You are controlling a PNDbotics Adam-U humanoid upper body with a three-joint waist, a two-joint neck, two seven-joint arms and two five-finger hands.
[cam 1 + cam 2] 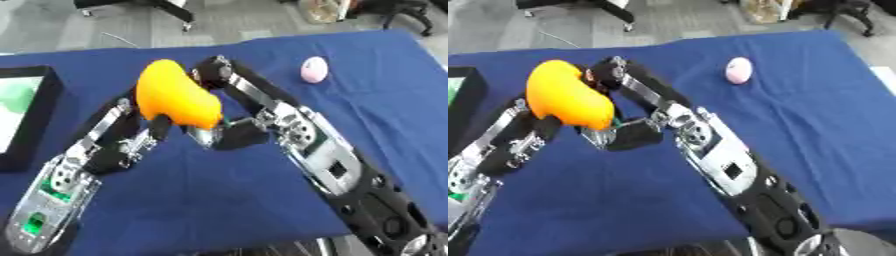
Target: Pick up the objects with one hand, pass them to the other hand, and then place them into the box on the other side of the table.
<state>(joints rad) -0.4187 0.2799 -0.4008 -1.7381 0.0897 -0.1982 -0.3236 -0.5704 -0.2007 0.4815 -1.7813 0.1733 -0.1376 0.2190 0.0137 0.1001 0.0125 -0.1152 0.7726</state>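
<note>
- Blue cloth covers the tabletop [219, 200]; grey floor and chair legs show beyond the far edge.
- Mango [175, 95], orange-yellow, is held up over mid-table between both hands, apparently mid-handover.
- Left robot hand [144, 135] has fingers curled under and against the mango's lower side.
- Right robot hand [229, 105] wraps its back, fingers curled round it too.
- Black box [39, 115] sits at the left edge, something green inside: likely the target.
- Pink egg-shaped thing [314, 69] lies far right, untouched.

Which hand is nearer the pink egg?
Right. The right hand is at the orange object, left of the pink egg; the left hand is farther left still.
</note>
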